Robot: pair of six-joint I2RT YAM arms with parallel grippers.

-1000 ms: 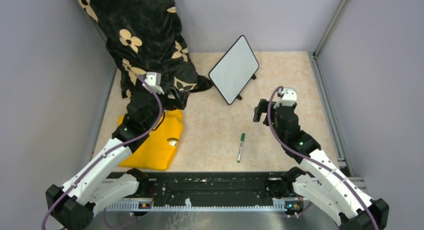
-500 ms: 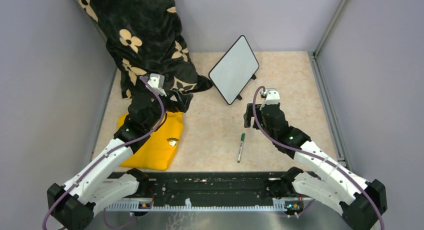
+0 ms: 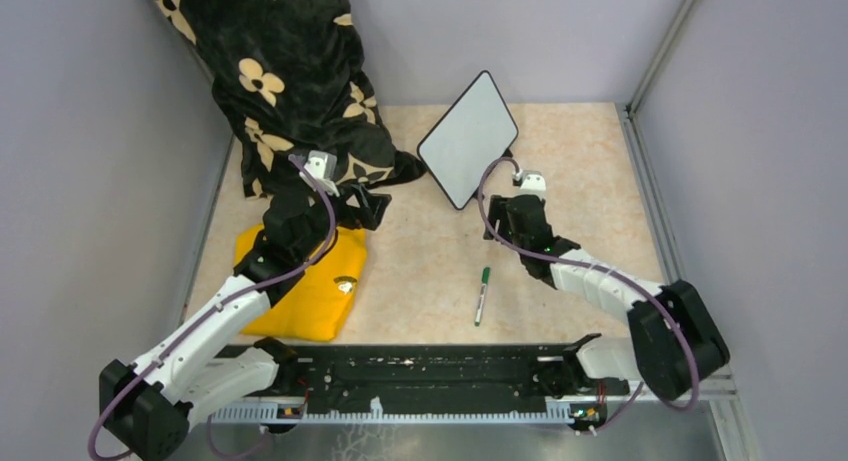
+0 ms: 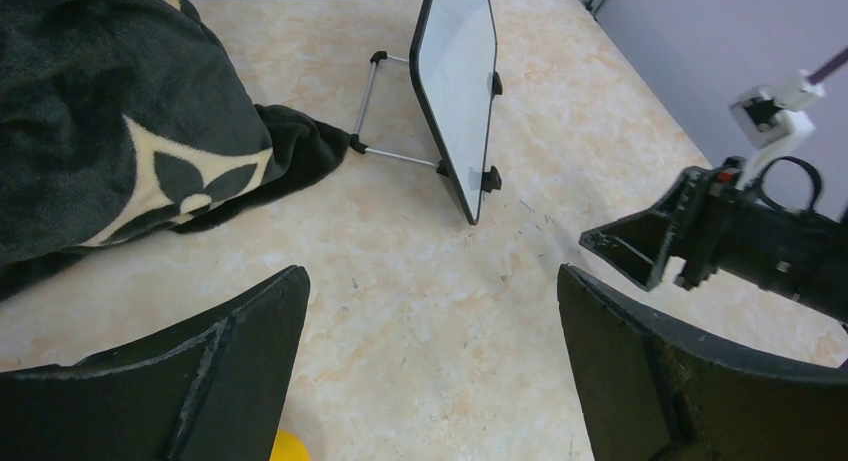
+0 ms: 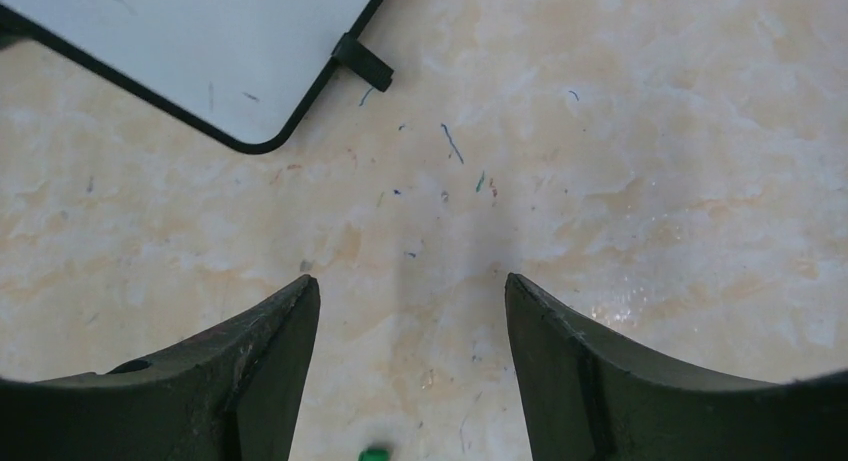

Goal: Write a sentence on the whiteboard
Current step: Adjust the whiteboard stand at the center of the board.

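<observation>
marker (image 3: 482, 294): green-capped pen, flat on the table (image 3: 580, 151) near the middle of its near edge. long axis runs roughly near to far, cap end toward the far edge.
whiteboard (image 3: 468, 141): propped on its feet toward the middle of the far edge, face blank, no sentence on it yet.
right gripper (image 3: 494, 227): low over the table between board and marker, just off the board's near corner. fingers apart, nothing between them. marker lies on its near side, cap tip just showing at the bottom of the right wrist view, in line with the gap. judged the nearer hand for the pickup.
left gripper (image 3: 372, 209): spread wide, empty, over the edge of the yellow cloth (image 3: 310, 291) beside the black flowered blanket (image 3: 290, 71), well apart from the marker.
room: bare table on every side of the marker.
</observation>
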